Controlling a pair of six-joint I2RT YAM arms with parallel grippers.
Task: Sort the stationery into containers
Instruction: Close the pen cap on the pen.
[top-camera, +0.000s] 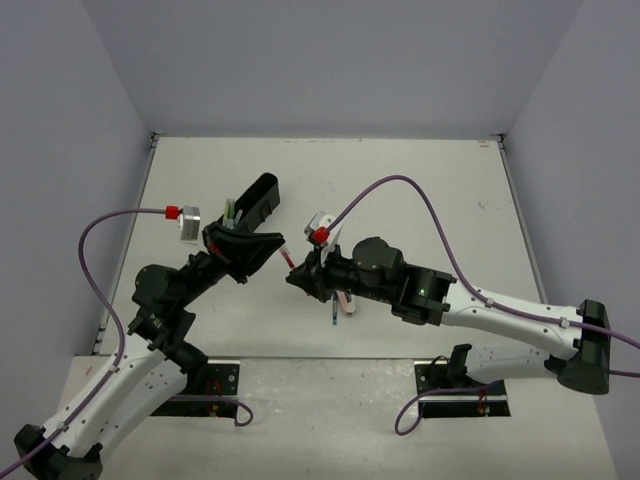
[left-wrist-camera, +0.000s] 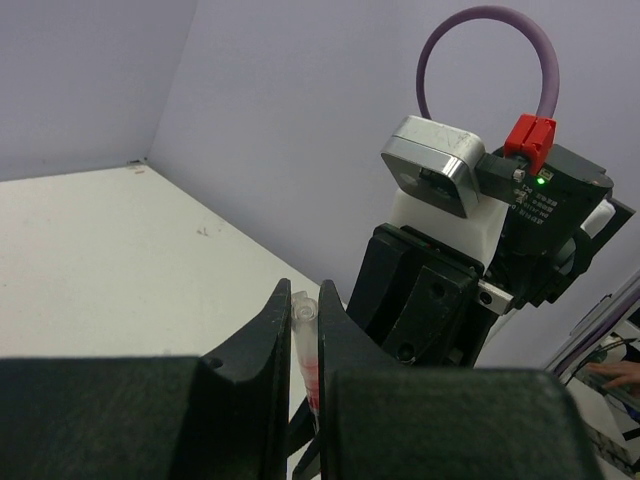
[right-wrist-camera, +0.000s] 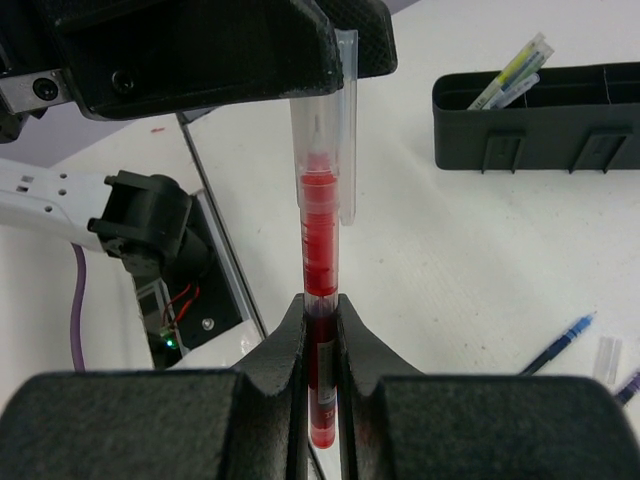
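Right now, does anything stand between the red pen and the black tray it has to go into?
Nothing loose does. The red pen is clamped by both the left gripper and the right gripper, and from above the left gripper sits between the pen and the tray.

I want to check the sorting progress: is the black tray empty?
No, in the right wrist view two pens stick out of one end of the tray.
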